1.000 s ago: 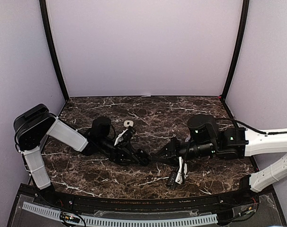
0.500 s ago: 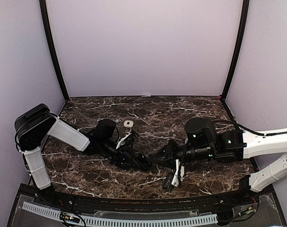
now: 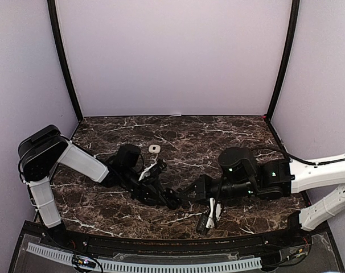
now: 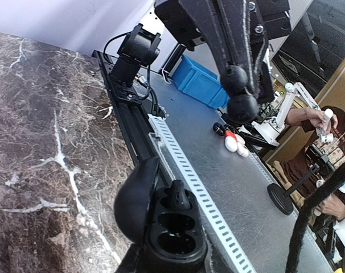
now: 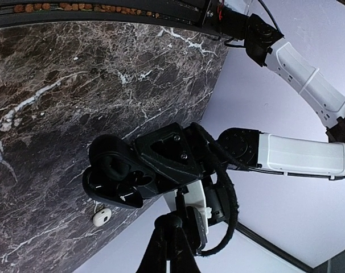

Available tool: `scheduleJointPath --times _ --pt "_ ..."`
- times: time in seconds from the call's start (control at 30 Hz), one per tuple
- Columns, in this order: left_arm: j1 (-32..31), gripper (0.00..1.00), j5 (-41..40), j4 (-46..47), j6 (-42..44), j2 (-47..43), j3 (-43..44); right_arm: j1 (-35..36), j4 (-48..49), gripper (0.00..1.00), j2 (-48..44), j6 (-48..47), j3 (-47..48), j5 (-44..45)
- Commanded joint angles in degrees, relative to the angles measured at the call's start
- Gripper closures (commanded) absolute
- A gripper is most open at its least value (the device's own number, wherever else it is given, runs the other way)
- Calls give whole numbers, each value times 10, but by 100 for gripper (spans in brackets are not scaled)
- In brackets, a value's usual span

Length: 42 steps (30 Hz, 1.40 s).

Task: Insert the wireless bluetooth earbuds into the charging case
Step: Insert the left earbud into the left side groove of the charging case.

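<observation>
A black charging case (image 4: pixel 175 227) is clamped in my left gripper (image 4: pixel 173 257), its lid (image 4: pixel 135 199) swung open to the left. One dark earbud (image 4: pixel 177 196) stands in the far socket, and the two nearer sockets are hollow. From above, the case (image 3: pixel 173 200) hangs just over the marble, near the front middle. My right gripper (image 4: pixel 242 108) hovers shut a little past the case, tips (image 5: pixel 172 219) pressed together; whether they pinch anything is hidden. A white earbud (image 3: pixel 154 148) lies alone on the marble behind the left arm, the same earbud (image 5: pixel 102 216) showing in the right wrist view.
Marble table (image 3: pixel 218 131) is boxed by lilac walls and black corner posts (image 3: pixel 63 62). Beyond the near edge runs a slotted rail (image 4: pixel 184 170) on a metal bench with a blue bin (image 4: pixel 201 82). A cable (image 5: pixel 229 193) loops off the left wrist.
Both arms drifted toward the near edge. The left gripper carried the open case forward, and the right wrist slid left and down, keeping its tips beside the case.
</observation>
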Motion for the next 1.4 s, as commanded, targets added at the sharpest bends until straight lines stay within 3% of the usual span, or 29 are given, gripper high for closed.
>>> scheduleJointPath --times 0.0,0.13,0.3,0.53,0.77,1.37 --pt "-14 100 39 -16 27 9 17 13 -12 100 0 -43 3 14" --pt "-26 100 52 -95 83 23 44 20 -38 100 -1 -51 18 3" --pt "-44 100 43 -250 224 31 84 35 -88 100 4 -70 36 8" --pt "-54 100 51 -348 287 52 126 53 -120 100 16 -87 55 20" --pt "-62 100 53 -411 320 63 155 70 -136 100 35 -92 66 32" --pt "-78 100 35 -449 346 65 175 91 -190 100 55 -67 102 19"
